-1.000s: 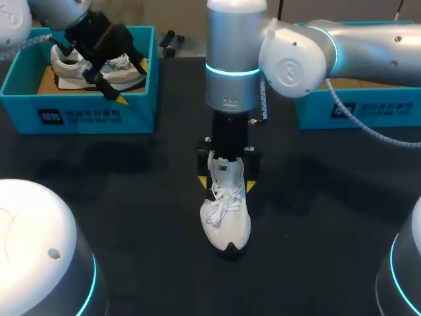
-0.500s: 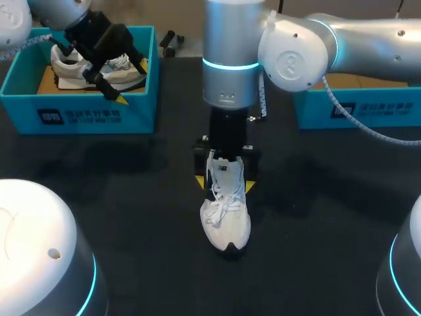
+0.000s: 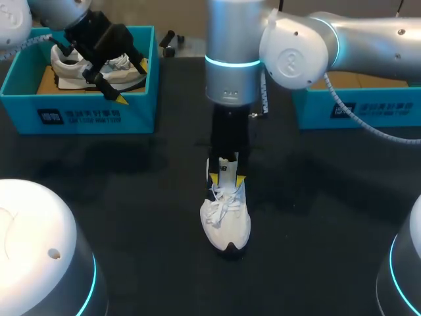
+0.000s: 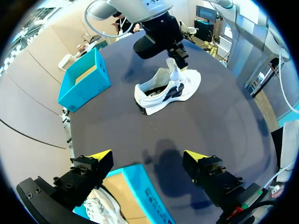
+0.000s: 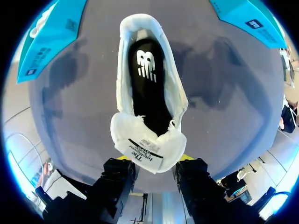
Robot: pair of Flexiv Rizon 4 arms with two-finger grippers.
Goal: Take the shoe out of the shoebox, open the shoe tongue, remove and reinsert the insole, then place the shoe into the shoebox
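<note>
1 change, right end effector narrowed onto shoe tongue, left end effector wide, unmoved

This looks like a robot lab. Two big silver robot arms reach in over a dark counter: the left arm from one side and the right arm, with glowing blue rings on it, from the other. On the counter are things for the robot to try out: a white shoe, a blue shoebox and another blue box
</note>
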